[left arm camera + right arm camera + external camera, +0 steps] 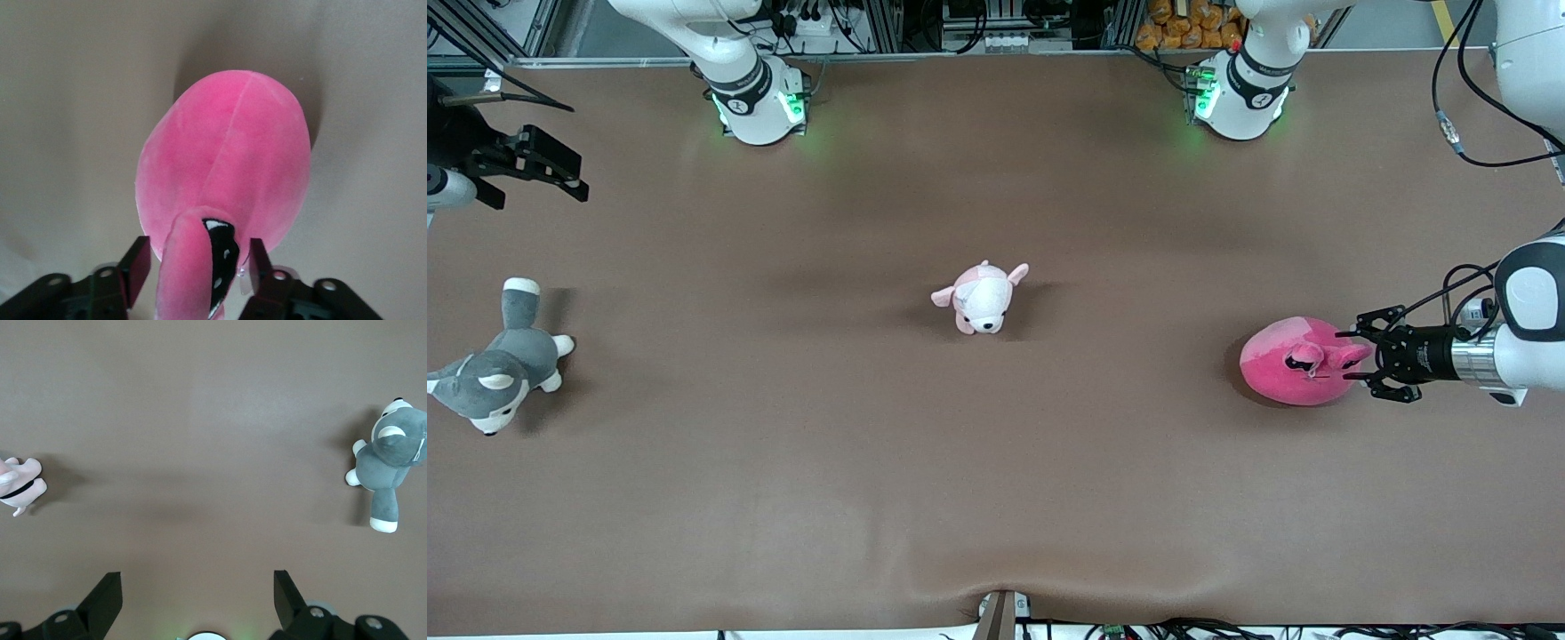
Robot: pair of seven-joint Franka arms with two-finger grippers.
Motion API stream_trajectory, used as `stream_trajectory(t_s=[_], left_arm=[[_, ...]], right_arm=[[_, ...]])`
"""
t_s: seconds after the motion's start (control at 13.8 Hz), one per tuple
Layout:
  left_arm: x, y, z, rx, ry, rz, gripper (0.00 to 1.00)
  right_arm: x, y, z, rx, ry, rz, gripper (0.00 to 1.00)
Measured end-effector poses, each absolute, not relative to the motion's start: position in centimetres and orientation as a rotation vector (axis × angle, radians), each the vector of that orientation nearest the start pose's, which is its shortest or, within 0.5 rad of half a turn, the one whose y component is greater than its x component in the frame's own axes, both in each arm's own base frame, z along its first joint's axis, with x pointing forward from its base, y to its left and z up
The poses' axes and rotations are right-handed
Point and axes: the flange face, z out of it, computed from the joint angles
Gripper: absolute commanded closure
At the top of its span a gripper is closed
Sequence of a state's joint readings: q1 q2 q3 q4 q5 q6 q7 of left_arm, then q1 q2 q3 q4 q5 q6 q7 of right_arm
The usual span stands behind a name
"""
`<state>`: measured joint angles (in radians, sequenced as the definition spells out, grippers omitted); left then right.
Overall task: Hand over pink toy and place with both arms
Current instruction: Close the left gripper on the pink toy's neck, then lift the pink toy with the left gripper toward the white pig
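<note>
The pink toy (1294, 362), a round hot-pink plush with black eye marks, lies on the table at the left arm's end. It takes up the middle of the left wrist view (227, 167). My left gripper (1359, 356) is low at the toy's edge and open. Its fingers (137, 265) stand on either side of a floppy pink flap with a black eye mark, with a gap on each side. My right gripper (574, 176) waits up over the right arm's end of the table, open and empty (197, 583).
A pale pink-and-white puppy plush (980, 298) lies mid-table and also shows in the right wrist view (20, 483). A grey-and-white husky plush (503, 369) lies at the right arm's end and shows in the right wrist view (390, 457). Brown tabletop (996, 489) lies between them.
</note>
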<state>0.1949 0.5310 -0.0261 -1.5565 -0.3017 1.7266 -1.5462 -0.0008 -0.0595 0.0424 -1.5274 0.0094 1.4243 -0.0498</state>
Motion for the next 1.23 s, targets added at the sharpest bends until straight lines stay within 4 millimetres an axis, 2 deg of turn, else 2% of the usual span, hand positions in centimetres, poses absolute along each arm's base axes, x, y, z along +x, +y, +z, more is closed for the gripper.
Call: stream_trajectory(t_s=[0.14, 0.29, 0.87, 1.01, 1.23], left_arm=[[64.7, 8.4, 31.9, 1.889, 2.396, -0.729, 0.79], [64.7, 8.2, 31.9, 1.921, 2.364, -0.737, 0.98], [64.5, 7.1, 33.2, 1.944, 2.308, -0.807, 1.0], [64.7, 6.2, 34.8, 1.853, 2.251, -0.886, 1.0], [65.1, 4.2, 38.7, 1.742, 2.216, -0.948, 1.0]], right_arm=[[52.0, 2.4, 66.4, -3.13, -0.145, 0.069, 0.0], [52.0, 2.4, 66.4, -3.13, -0.145, 0.07, 0.0], [51.7, 2.3, 66.2, -3.129, -0.145, 0.108, 0.0], [51.8, 2.3, 66.1, -3.129, -0.145, 0.11, 0.0], [51.8, 2.3, 66.1, -3.129, -0.144, 0.111, 0.0]])
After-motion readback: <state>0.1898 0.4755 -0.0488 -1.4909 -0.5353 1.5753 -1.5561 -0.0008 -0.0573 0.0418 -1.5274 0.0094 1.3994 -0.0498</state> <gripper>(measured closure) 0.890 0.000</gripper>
